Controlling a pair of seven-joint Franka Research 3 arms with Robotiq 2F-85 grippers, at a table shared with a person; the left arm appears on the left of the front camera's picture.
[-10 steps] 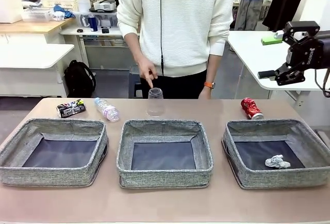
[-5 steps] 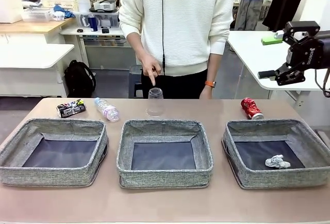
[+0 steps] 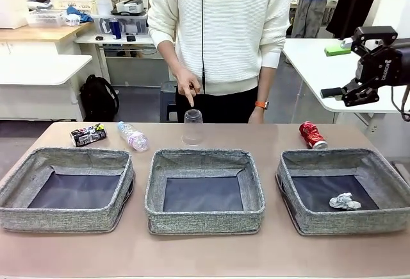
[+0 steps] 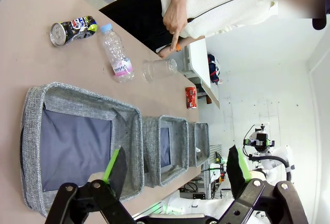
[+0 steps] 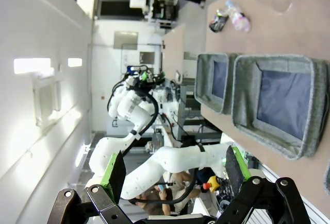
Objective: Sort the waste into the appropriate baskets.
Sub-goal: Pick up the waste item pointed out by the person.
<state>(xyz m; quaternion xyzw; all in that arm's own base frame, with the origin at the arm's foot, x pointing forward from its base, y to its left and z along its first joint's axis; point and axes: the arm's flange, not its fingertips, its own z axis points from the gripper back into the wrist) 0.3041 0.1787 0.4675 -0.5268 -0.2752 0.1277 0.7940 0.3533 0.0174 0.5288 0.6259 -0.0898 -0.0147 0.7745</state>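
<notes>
Front view: three grey baskets in a row on the table (image 3: 205, 256): left basket (image 3: 64, 220), middle basket (image 3: 205, 221), right basket (image 3: 346, 222). Paper ball (image 3: 344, 201) lies on the floor of the right basket, near its front right corner. The left and middle baskets hold nothing.

Along the far edge of the table, left to right:
- Black can (image 3: 88, 135) on its side, behind the left basket.
- Bottle (image 3: 132, 136) on its side, just beside the black can, blue cap toward it.
- Cup (image 3: 193, 127) upside down, behind the middle basket.
- Red can (image 3: 312, 135) behind the right basket, well apart from the cup.

Person's hand (image 3: 188, 84) hangs above the cup, forefinger pointing down, not touching it.

Right arm (image 3: 378, 64) is held high, off the right end of the table.

Left wrist view: left gripper (image 4: 175, 165) released, jaws wide, nothing between them; it is held beyond the left end of the basket row.

Right wrist view: right gripper (image 5: 174, 166) released, jaws wide and empty, well clear of the baskets.
</notes>
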